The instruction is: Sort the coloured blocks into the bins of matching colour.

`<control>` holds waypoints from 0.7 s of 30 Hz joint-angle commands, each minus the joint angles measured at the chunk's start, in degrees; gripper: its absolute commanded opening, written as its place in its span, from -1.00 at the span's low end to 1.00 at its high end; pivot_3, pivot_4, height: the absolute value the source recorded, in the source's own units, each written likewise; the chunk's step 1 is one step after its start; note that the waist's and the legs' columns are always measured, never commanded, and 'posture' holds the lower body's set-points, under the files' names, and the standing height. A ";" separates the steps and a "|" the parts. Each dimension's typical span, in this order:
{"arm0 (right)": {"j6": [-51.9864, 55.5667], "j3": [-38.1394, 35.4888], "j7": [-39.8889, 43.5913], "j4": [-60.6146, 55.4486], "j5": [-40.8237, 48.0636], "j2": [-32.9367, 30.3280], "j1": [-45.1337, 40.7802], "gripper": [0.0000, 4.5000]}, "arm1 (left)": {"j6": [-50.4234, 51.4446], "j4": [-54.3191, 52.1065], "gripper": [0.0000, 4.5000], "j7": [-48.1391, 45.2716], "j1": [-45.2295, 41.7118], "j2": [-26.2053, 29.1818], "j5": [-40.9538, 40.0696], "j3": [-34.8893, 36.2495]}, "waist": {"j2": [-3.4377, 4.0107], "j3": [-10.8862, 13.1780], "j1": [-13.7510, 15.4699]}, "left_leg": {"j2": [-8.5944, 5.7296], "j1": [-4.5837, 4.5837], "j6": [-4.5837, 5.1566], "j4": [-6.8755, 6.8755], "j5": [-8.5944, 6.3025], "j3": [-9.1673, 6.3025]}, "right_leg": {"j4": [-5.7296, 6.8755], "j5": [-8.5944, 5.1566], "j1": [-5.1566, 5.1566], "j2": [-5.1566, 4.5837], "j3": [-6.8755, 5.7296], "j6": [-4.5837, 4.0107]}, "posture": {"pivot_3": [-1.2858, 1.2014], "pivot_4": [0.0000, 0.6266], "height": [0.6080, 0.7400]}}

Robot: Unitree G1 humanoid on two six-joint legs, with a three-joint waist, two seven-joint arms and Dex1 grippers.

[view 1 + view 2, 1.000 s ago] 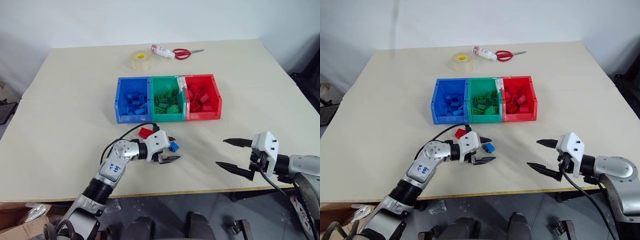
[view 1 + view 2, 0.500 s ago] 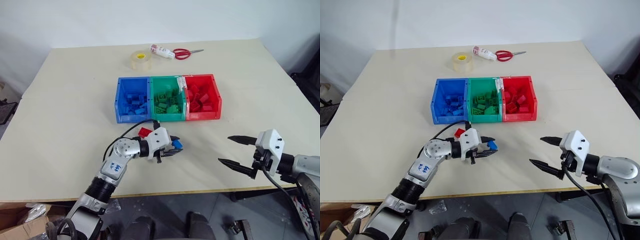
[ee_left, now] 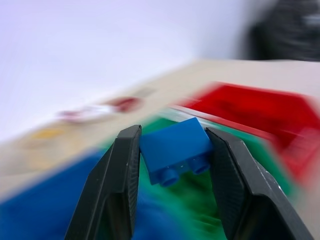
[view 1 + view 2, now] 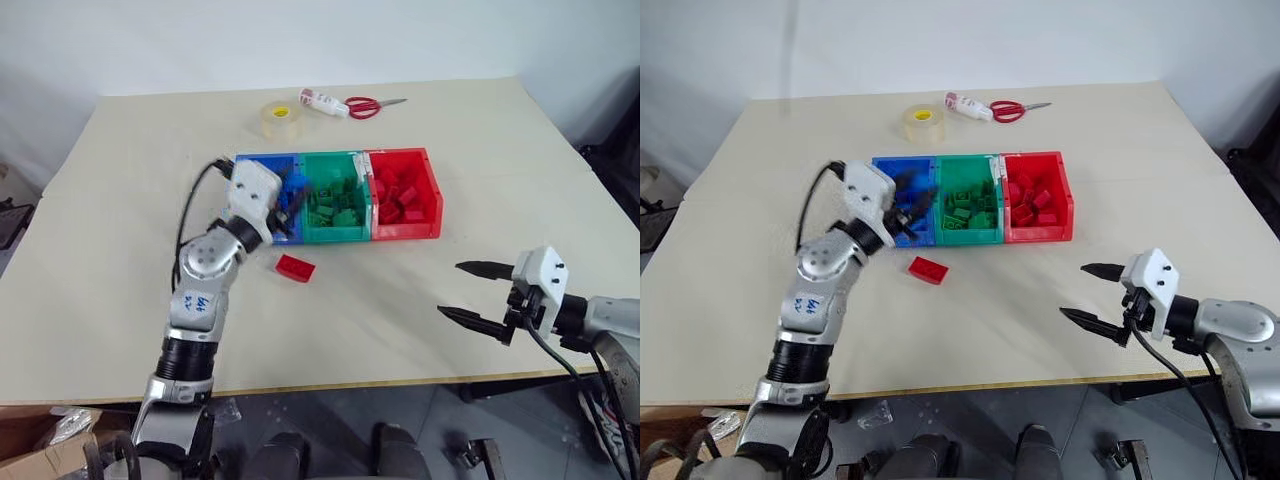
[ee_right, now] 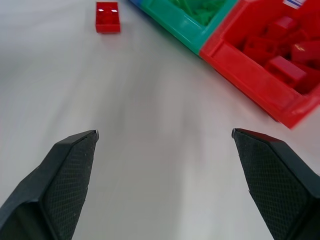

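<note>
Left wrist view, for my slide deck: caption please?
Left gripper clamps a small blue studded plastic brick above the blue, green and red plastic bins.

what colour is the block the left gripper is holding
Blue. The block sits clamped between the left gripper's fingers, clearest in the left wrist view.

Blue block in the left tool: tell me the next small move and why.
Probably open the left tool and drop the blue block. It is pinched between the fingers, and the head views put that tool over the blue bin, the matching colour. The red block on the table can wait for the next pick.
</note>
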 commanded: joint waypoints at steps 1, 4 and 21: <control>-1.15 0.09 0.64 0.48 0.17 -0.91 -1.65 1.00 | 1.01 0.92 0.33 2.75 -0.87 1.52 0.61 2.20 | 0.00 0.00 0.01 | -0.01 0.02 0.00 0.00 0.00 -0.01 | 0.04 0.00 0.00 0.00 0.00 0.00 | 0.03 -0.52 1.00; -1.36 0.80 0.90 1.16 -0.06 -0.68 -2.67 1.00 | 0.44 2.25 0.75 2.66 -0.68 2.94 0.80 2.20 | -0.02 0.01 0.01 | -0.02 0.00 0.00 0.00 0.00 -0.04 | 0.05 0.00 0.00 -0.01 -0.01 0.00 | 0.03 -0.52 1.00; -2.92 3.00 3.45 4.42 0.14 -0.73 -6.00 1.00 | -0.55 -12.24 1.00 -30.67 20.90 18.44 -15.57 0.73 | 0.01 0.00 -0.67 | 0.03 0.03 0.00 -0.09 -0.01 -0.03 | 0.07 -0.01 -0.06 0.00 0.01 -0.02 | 0.03 -0.52 1.00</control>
